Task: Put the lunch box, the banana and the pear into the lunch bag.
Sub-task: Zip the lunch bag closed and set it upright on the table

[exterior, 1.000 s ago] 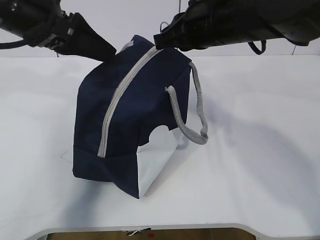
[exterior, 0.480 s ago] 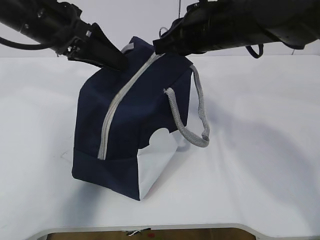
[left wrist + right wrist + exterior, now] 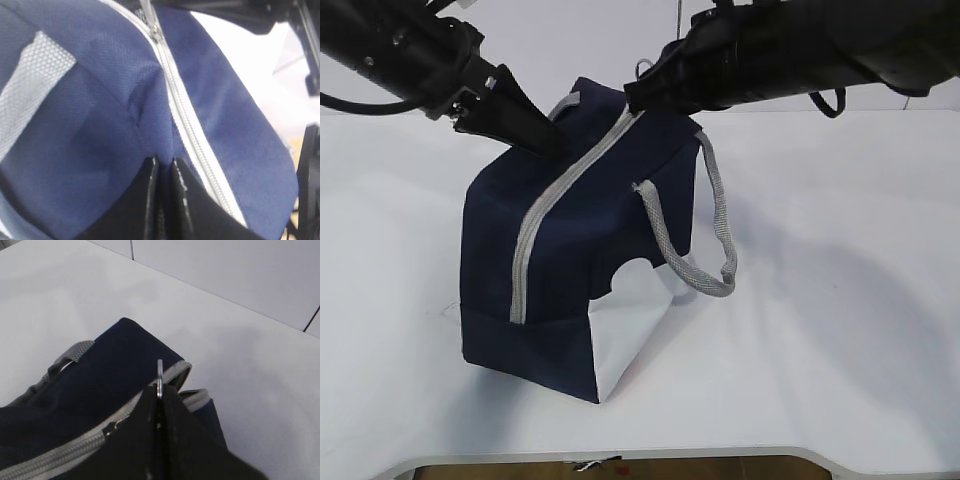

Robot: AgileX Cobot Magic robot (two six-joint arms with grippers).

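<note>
Zipped, the navy lunch bag point(image 3: 575, 250) has fabric pinched by the left gripper point(image 3: 164, 172), its pull-tab by the right gripper point(image 3: 159, 390).

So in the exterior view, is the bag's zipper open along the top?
No, the grey zipper runs shut along the whole top of the lunch bag, with the right gripper pinching its pull at the far end.

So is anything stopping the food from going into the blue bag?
Yes: the lunch bag is zipped shut along its grey zipper. The right claw pinches the metal zipper pull; the left claw pinches the fabric. No food is visible.
</note>
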